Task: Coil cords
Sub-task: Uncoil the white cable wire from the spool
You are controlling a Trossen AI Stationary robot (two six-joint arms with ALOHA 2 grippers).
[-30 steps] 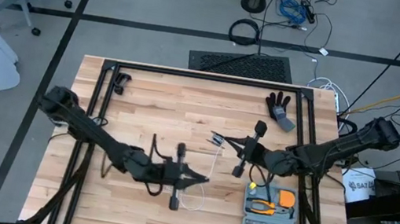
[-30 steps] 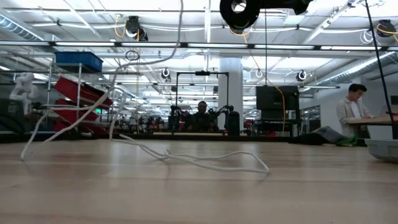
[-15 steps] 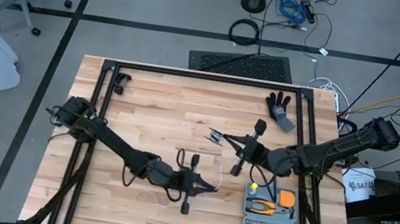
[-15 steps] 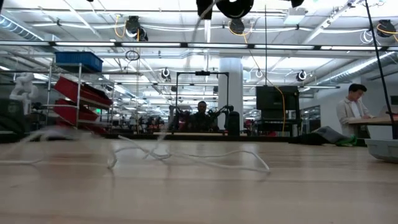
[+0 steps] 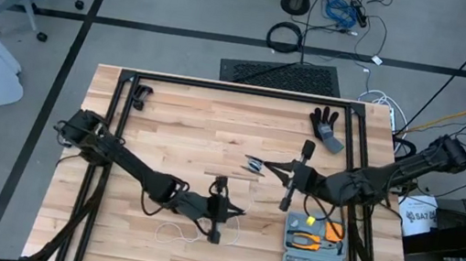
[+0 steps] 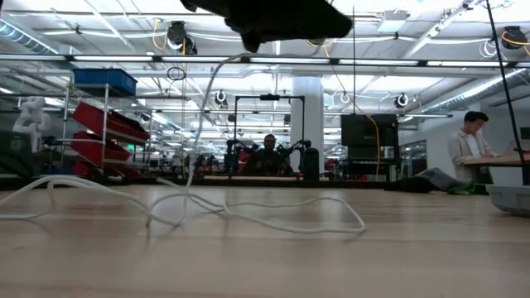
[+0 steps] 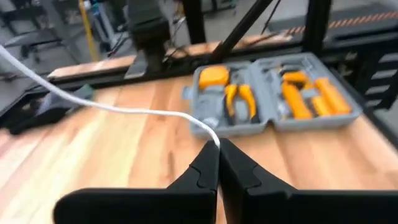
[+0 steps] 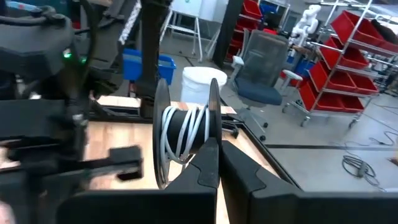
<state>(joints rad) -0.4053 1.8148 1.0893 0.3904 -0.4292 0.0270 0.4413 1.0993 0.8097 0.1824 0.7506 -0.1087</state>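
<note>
Where the high view looks straight down on the pale wooden bench [image 5: 168, 130], the left gripper [image 5: 239, 211] is seen near the middle of the front half, in about the same spot as half a second ago. Its fingers are pressed together on the thin white string-like cord [image 5: 190, 232], whose slack lies in loose loops just behind it towards the front edge. The right gripper [image 5: 251, 163] is held near the bench's centre, clamped on the small round black reel, with little change in its place. A grey case of orange-handled tools [image 5: 318, 253] sits at the front right corner, and a black glove [image 5: 326, 126] near the back right.

From the low view, the cord [image 6: 248, 217] is seen draped across the bench top and rising to a dark shape overhead; a second ago it lay in a different sprawl.

Through the left wrist view, the cord [image 7: 124, 109] is seen pinched at the closed fingertips [image 7: 211, 158], with the tool case [image 7: 273, 93] beyond.

Through the right wrist view, the reel [image 8: 185, 134] is gripped on edge, several white turns already wound on it. Winding appears under way, with much slack left.
</note>
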